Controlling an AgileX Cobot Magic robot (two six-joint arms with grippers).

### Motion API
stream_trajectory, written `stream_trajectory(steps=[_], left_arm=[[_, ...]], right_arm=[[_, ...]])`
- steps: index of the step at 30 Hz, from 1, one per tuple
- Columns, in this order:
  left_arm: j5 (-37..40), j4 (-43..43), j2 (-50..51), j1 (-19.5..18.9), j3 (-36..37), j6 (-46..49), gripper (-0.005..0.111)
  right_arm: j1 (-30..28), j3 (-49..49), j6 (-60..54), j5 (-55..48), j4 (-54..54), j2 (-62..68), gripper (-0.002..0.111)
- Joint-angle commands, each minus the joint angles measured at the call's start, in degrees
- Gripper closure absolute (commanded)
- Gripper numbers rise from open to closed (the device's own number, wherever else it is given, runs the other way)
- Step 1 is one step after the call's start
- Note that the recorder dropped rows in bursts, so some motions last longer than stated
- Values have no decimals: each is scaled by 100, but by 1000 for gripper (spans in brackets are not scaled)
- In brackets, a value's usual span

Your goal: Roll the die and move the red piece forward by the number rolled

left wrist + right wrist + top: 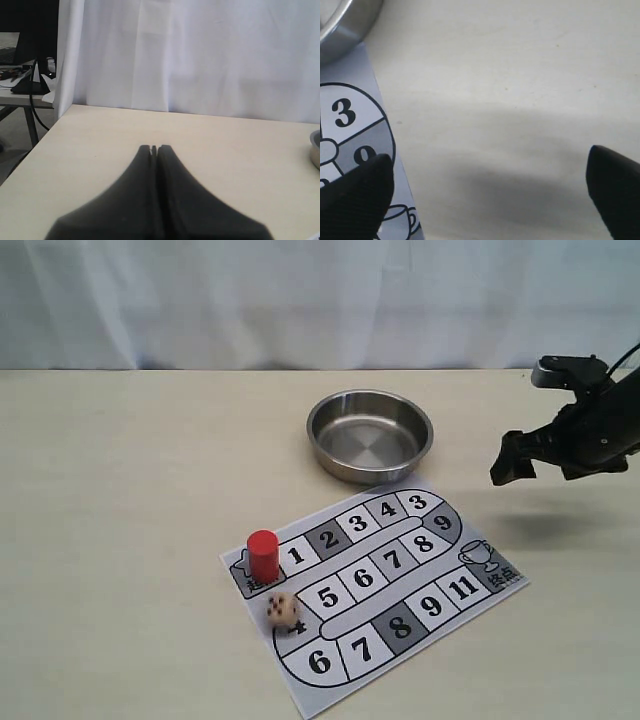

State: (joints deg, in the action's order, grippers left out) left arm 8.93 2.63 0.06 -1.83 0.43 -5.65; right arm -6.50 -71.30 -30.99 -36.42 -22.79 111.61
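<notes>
— Nearest the front edge of the pale bench [120,490], what is on the printed paper board of numbered squares [363,577]?

— The small beige wooden die with dark pips [283,609]. It is still moving over the board's left part, by the star mark, with square 6 in front of it. Its top face is too small to count, possibly five.

— And the red piece?

— The plain red cylinder [263,554] stands upright just beyond the die, apart from it, on the start square beside square 1.

— Further back?

— A round, shallow steel bowl [320,445] sits on the bench just past the board's far edge.

— The arms?

— The black right pincer [512,465] hangs above the bench to the right of the board, spread wide and holding nothing. Its wrist view shows one of its fingers [360,200] over the board's edge near squares 3 and 9. The black left pincer [155,150] is pressed together with nothing between, over bare bench. A white curtain [300,300] hangs at the back.
</notes>
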Motion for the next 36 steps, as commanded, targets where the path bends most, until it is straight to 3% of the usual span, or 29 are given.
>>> stream_trajectory(steps=[1, 14, 17, 26, 36], left_arm=[[-70, -9, -6, 47, -43, -11, 107], [-70, -9, -6, 47, -43, -11, 107], [-70, -9, -6, 47, -43, -11, 107], [-70, -9, -6, 47, -43, -11, 107], [-70, -9, -6, 47, -43, -11, 107]], right_arm=[[-6, 1, 42, 23, 188, -16, 11], [-6, 1, 69, -302, 189, -16, 14], [69, 1, 69, -761, 235, -82, 30], [382, 1, 176, -2097, 532, -842, 104], [1984, 208, 529, -2230, 578, -1638, 104]])
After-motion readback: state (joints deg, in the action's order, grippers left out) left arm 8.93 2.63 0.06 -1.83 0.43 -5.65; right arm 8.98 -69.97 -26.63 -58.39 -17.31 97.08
